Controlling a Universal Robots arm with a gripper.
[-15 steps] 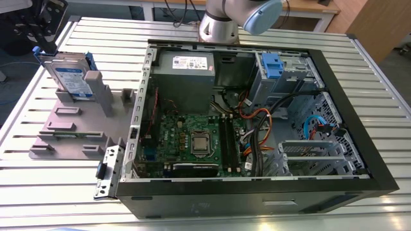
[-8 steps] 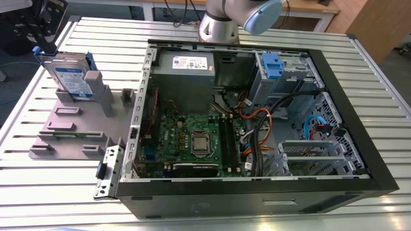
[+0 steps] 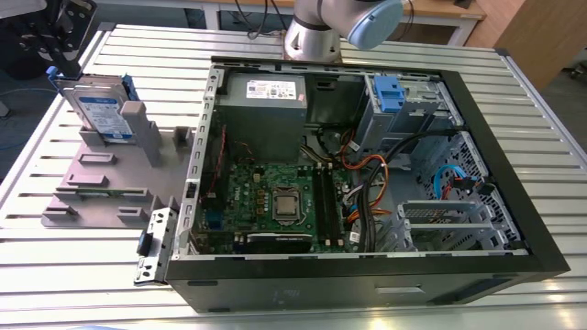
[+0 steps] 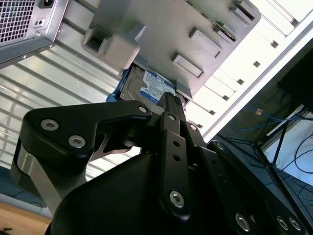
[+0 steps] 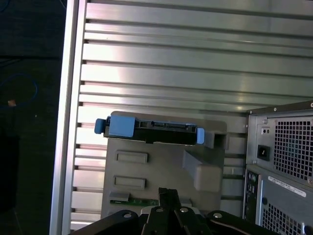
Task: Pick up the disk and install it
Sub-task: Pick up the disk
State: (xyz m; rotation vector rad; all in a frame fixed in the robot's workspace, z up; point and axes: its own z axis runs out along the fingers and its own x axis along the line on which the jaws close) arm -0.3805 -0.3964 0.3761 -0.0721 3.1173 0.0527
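The disk (image 3: 99, 110) stands on edge in the grey slotted holder (image 3: 101, 185) at the exterior view's left, outside the computer case. It is silver with a white-and-blue label and blue rails. My gripper (image 3: 64, 62) hangs just above and beyond the disk's top edge, apart from it. In the first wrist view the disk (image 5: 151, 129) shows edge-on beyond the gripper (image 5: 166, 193), whose fingers meet with nothing between them. The second wrist view has the gripper (image 4: 168, 100) pointing at the disk's label (image 4: 151, 88) under the holder (image 4: 161, 29).
An open black computer case (image 3: 513, 206) lies on the slatted metal table (image 3: 55, 275), with motherboard, power supply and cables exposed. A blue bracket (image 3: 389, 93) sits on the grey drive bay at the case's far corner. The arm's base (image 3: 312, 38) stands behind the case.
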